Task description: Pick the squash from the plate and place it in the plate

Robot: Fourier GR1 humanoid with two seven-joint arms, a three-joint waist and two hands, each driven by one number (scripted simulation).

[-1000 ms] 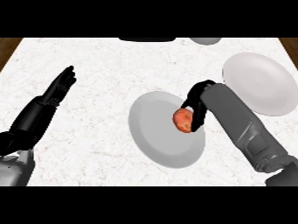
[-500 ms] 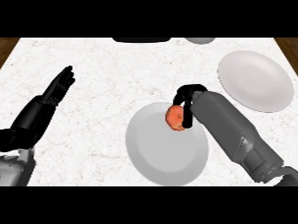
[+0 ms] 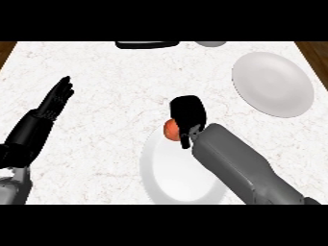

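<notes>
Table: pale marbled top filling the view; wood floor shows at both upper corners.
Far plate: white, round, at about 2 o'clock from view centre, bare; judged to be the drop-off.
Near plate: white, at 6 o'clock, partly covered by the right forearm; the squash sits at its 12 o'clock rim.
Dark object: at 12 o'clock on the table's far edge, cut off; a grey rounded thing just beside it. Neither identifiable.
Left robot hand: at 9 o'clock, fingers straight and pointing up-right, holding nothing, resting.
Right robot hand: near centre, fingers curled over the squash, gripping it.
Squash: small, orange-red, mostly hidden by the right robot hand; only its left side shows. Whether it is clear of the near plate cannot be told.
Progress: grasp looks made. Left to do, by judgement: carry toward 2 o'clock, set down on the far plate, release.
</notes>
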